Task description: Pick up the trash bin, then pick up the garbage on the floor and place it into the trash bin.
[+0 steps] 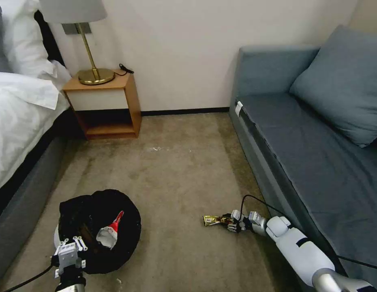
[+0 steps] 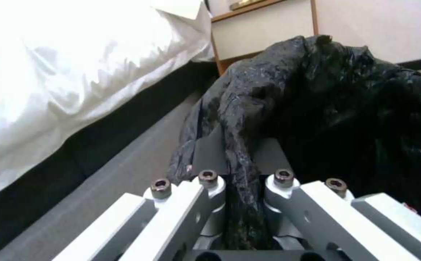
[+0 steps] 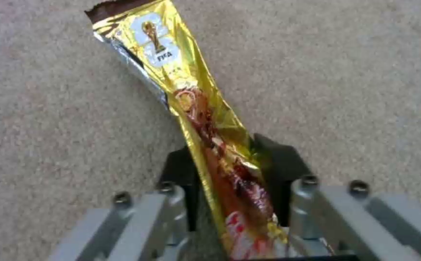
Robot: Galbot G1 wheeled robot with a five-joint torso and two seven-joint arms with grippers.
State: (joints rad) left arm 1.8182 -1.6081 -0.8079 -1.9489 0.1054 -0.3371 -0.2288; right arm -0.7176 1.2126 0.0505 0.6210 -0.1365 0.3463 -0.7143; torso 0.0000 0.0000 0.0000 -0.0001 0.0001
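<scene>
Between bed (image 1: 18, 121) and sofa (image 1: 314, 134), on beige carpet (image 1: 184, 170), the bin (image 1: 100, 229) hangs from the left gripper (image 1: 77, 243), pinching its black bag rim; a red-and-white wrapper (image 1: 110, 233) lies inside. Right gripper (image 1: 233, 223) is closing around a gold wrapper (image 3: 191, 105) on the carpet.

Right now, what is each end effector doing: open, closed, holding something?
Left end effector: closed on the trash bin bag rim.
Right end effector: closing on the gold snack bar wrapper.

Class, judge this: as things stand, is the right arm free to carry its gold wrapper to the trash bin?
Probably yes, once it is gripped. The right tool is still closing on the gold wrapper, and bare carpet lies between it and the trash bin, held by the left tool.
</scene>
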